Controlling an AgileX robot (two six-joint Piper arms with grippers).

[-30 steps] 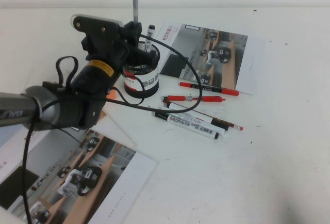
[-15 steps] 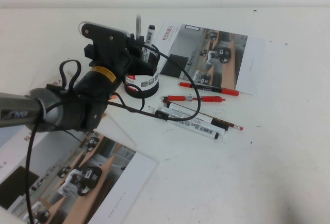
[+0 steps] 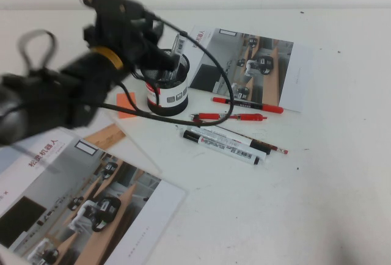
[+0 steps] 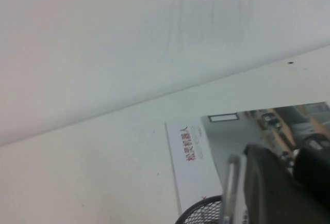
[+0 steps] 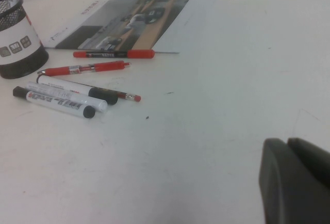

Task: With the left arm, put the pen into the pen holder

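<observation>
Now the left gripper [image 3: 160,33] is hovering over the pen holder [image 3: 168,88] near the table's far edge, the pen [image 4: 228,190] standing inside. I cannot tell its opening. The right gripper [image 5: 296,182] is sitting pressed closed, holding nothing.

Probably a lab desk: white table [image 3: 317,179], robot brochures [image 3: 256,63], markers [image 3: 223,143].

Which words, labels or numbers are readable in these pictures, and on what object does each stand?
No text can be read with certainty.
Brochure: red Chinese characters, too blurred.
Pen holder label: small icons, unreadable.
Markers: print too small.
Left gripper, over the holder: no text.
Right gripper, off the high view: no text.
</observation>
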